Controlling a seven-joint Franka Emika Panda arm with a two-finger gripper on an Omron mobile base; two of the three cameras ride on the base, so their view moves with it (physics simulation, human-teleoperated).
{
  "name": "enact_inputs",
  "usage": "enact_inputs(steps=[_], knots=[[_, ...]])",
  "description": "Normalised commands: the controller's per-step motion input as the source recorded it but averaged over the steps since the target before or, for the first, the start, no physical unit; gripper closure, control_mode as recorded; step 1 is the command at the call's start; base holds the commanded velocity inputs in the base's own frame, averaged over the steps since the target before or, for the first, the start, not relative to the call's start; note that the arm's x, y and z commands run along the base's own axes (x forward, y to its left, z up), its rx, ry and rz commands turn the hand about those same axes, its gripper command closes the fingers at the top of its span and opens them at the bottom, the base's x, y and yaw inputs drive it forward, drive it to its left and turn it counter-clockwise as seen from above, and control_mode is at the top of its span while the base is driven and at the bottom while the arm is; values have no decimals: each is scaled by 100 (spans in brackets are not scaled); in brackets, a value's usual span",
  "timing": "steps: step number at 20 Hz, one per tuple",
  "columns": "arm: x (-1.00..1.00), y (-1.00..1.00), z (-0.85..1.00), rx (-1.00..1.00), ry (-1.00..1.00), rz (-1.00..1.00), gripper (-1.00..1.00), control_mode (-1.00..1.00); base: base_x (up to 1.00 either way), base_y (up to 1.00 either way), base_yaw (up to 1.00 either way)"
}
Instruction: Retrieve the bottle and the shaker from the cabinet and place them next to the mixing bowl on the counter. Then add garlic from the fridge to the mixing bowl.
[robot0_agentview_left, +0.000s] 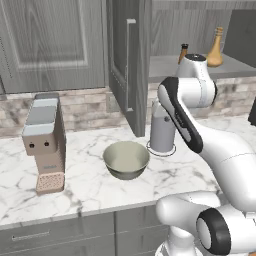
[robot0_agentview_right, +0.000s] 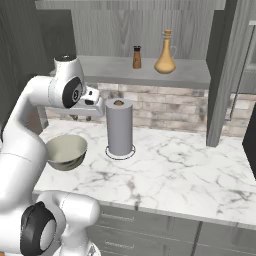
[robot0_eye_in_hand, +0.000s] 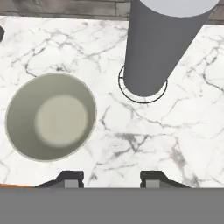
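Hand view gives you the pincer (robot0_eye_in_hand: 112, 178) looking straight down at the white marble counter (robot0_eye_in_hand: 144, 144): its two dark fingertips (robot0_eye_in_hand: 70, 178) stand apart with bare marble showing between them, and nothing is pinched. An orange sliver sits at the lower left edge beside the left tip; you cannot tell what it is.

Just ahead of the tips on the left lies the round grey-green mixing bowl (robot0_eye_in_hand: 51, 117), empty, resting on the marble. Near it on the right stands the tall grey cylinder of a paper-towel roll (robot0_eye_in_hand: 159, 48) on its round base, upright, apart from the bowl.

From the right base view you see the white arm bent over the bowl (robot0_agentview_right: 65, 150), with the hand at the roll's (robot0_agentview_right: 119, 127) left side. Up behind them, in the open cabinet, the small brown shaker with a dark cap (robot0_agentview_right: 137, 57) and the amber, long-necked bottle (robot0_agentview_right: 165, 56) stand side by side on the grey shelf (robot0_agentview_right: 185, 75), both upright.

From the left base view, you find a grey and pink coffee machine (robot0_agentview_left: 45, 142) standing on the counter, well left of the bowl (robot0_agentview_left: 126, 159), and the open grey cabinet door (robot0_agentview_left: 128, 60) hanging edge-on above the bowl.
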Motion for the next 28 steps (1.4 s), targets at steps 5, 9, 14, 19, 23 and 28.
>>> enact_inputs(steps=[5,9,14,19,23,28], knots=[[-1,-10,0,0,-7,0,-100,-100,0,0,0],[-12,-38,0,0,-17,0,-100,-100,0,0,0],[-15,-53,0,0,-14,0,-100,-100,0,0,0],[-11,-53,9,0,-12,-1,-100,-100,0,0,0],[-8,-54,25,-1,-11,-3,-100,-100,0,0,0],[0,-48,32,-2,-5,-9,-100,-100,0,0,0]])
